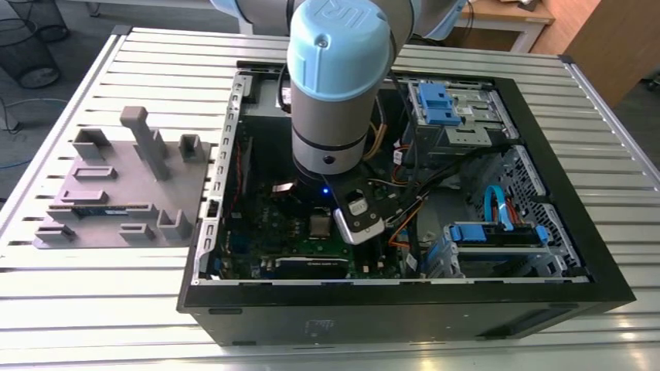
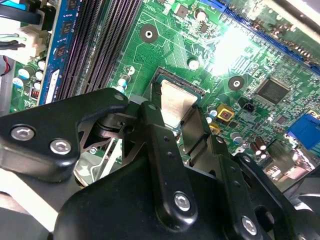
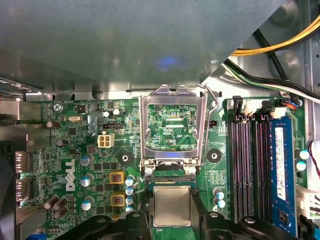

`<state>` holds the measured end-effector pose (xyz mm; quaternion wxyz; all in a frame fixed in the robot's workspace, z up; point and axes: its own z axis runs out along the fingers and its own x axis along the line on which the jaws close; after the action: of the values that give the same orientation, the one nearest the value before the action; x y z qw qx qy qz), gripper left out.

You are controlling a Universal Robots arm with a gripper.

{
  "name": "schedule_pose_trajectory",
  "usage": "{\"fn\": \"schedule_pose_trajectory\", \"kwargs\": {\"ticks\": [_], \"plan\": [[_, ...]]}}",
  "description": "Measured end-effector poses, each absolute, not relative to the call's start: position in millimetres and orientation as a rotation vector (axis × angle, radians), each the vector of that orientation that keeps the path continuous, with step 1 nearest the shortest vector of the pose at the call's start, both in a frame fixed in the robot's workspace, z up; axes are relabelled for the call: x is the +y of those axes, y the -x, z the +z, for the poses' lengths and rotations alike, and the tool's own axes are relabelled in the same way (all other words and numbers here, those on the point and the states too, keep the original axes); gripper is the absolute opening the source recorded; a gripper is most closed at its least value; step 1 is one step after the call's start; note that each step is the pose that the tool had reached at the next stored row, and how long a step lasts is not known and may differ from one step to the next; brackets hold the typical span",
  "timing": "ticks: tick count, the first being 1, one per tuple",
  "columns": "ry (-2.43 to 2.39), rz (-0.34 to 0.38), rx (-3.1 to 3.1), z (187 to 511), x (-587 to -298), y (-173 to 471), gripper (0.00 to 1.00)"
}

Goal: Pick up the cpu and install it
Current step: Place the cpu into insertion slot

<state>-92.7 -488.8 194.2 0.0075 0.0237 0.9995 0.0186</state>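
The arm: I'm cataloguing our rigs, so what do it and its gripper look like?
The arm is a silver-grey tube with a pale blue rounded joint cap; a small blue light glows near its wrist. The gripper is matt black, its fingers built from flat linked bars fastened by silver screws.

cpu (image 3: 171, 206) sides & btm edge hidden behind hand (image 3: 170, 199); seated or not, can't tell.
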Motion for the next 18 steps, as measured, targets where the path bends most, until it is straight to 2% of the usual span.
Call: {"fn": "schedule_pose_trajectory", "kwargs": {"ticks": [18], "plan": [[-0.053, 0.061, 3.125, 191.5, -489.1, 93.3, 0.41]]}}
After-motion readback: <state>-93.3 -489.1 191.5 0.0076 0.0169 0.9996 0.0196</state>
